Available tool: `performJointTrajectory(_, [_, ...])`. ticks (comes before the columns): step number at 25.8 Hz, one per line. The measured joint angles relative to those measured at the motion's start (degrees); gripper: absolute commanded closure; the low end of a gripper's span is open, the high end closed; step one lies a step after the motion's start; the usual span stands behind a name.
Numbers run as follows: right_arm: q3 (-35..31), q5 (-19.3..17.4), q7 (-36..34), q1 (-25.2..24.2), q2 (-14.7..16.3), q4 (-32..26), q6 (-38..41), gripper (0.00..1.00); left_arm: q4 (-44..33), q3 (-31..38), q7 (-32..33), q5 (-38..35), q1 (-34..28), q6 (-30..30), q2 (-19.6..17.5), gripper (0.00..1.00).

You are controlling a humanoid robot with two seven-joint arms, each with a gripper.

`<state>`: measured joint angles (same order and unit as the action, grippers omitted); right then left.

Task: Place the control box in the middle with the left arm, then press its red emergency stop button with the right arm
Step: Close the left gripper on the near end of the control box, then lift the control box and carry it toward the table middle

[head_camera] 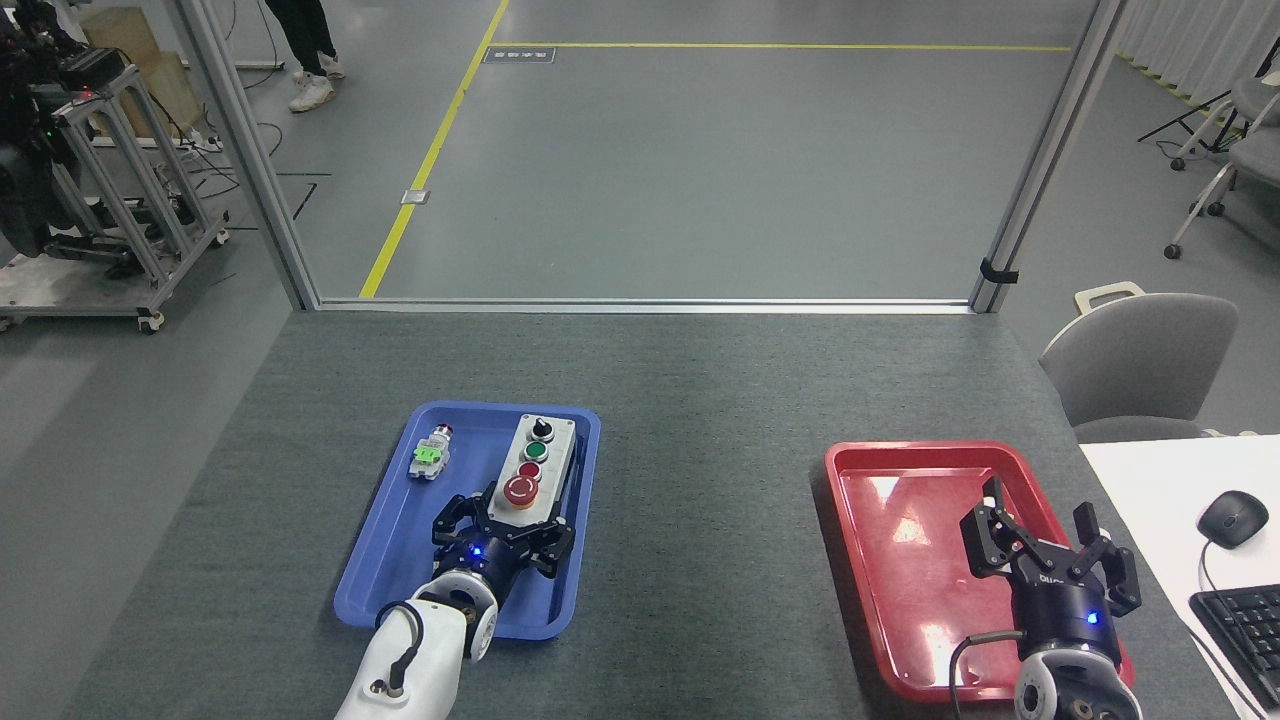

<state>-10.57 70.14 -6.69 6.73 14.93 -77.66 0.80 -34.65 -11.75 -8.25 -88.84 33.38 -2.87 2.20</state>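
The control box (538, 468), light grey on top with a row of buttons, lies in the right half of the blue tray (385, 560). Its red emergency stop button (521, 489) with the yellow ring is at the near end. My left gripper (503, 530) is closing on that near end, its black claws to either side of the box's end. My right gripper (1048, 548) hangs open over the near right part of the red tray (900, 560), holding nothing. The middle (710, 480) of the table between the two trays is bare grey felt.
A small silver-and-green push-button part (430, 456) lies in the blue tray's far left. A grey chair (1140, 365), a white desk with mouse (1232, 518) and keyboard (1245, 625) stand to the right. A person's legs (305, 50) show at the far left.
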Motion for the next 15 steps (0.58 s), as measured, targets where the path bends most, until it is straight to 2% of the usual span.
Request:
performJointTrajectory(4, [0.02, 0.0, 0.0, 0.08, -0.08, -0.02, 0.05, 0.0, -4.7, 0.37, 0.15, 3.91, 0.07, -0.33, -1.35, 1.0])
performJointTrajectory(7, [0.02, 0.0, 0.01, 0.16, 0.15, -0.03, 0.05, 0.0, -13.05, 0.44, 0.06, 9.67, -0.94, -0.36, -4.31, 1.0])
performJointTrajectory(10, [0.02, 0.0, 0.01, 0.2, 0.22, -0.03, 0.05, 0.0, -22.14, 0.29, 1.2, 14.35, -3.82, -2.67, -5.74, 1.0])
performJointTrajectory(13, [0.02, 0.0, 0.04, 0.27, 0.11, -0.03, 0.09, 0.0, -29.16, -0.93, 1.92, 16.04, -7.58, -3.85, -5.47, 1.0])
performJointTrajectory(15, [0.02, 0.0, 0.11, 0.36, 0.06, -0.03, 0.09, 0.0, -31.36, -4.06, 2.33, 16.18, -9.2, -4.04, -3.93, 1.0])
